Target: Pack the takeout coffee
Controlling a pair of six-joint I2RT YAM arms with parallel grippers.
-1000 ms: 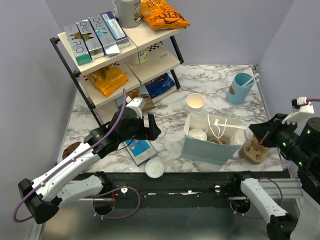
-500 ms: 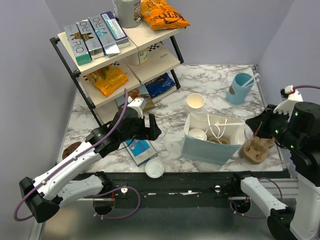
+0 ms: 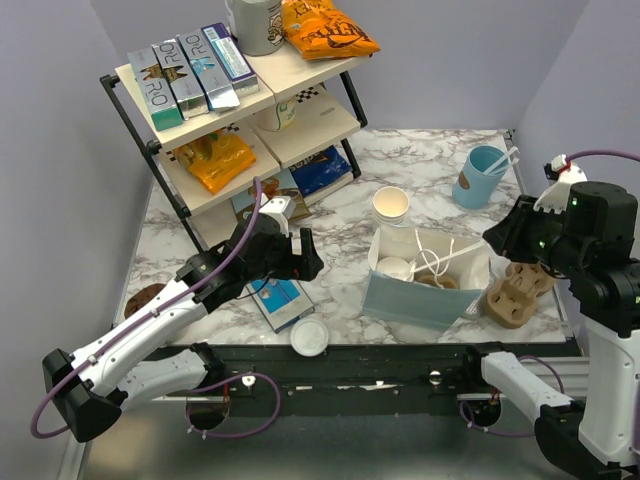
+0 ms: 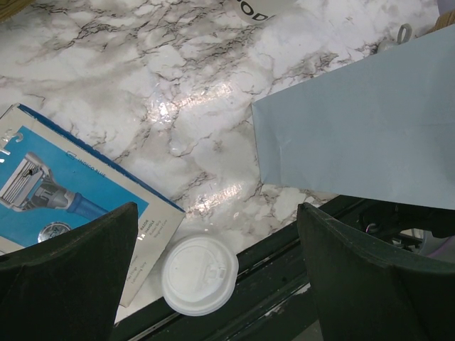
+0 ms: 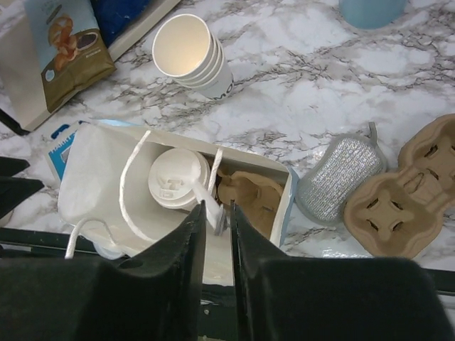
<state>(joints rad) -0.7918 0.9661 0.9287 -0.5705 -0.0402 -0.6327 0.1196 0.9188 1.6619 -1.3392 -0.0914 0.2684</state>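
My left gripper (image 4: 217,209) hangs wide open over bare table (image 4: 213,92) between a razor box (image 4: 64,192) and the bag (image 4: 355,121). A loose lid (image 4: 199,273) lies at the near edge. The coffee (image 5: 178,177) stands inside the bag, centre-left of the right wrist view, beside a cardboard carrier (image 5: 249,195). My right gripper (image 5: 217,209) shows a narrow slit (a white strip in it; pinched or not, I cannot tell).

light: bright, even | shadows: soft | glare: marble table (image 4: 206,99) | focus: sharp

White-lidded takeout coffee (image 5: 178,177); pale-blue bag (image 4: 362,128); grey-veined white marble table (image 4: 178,85).
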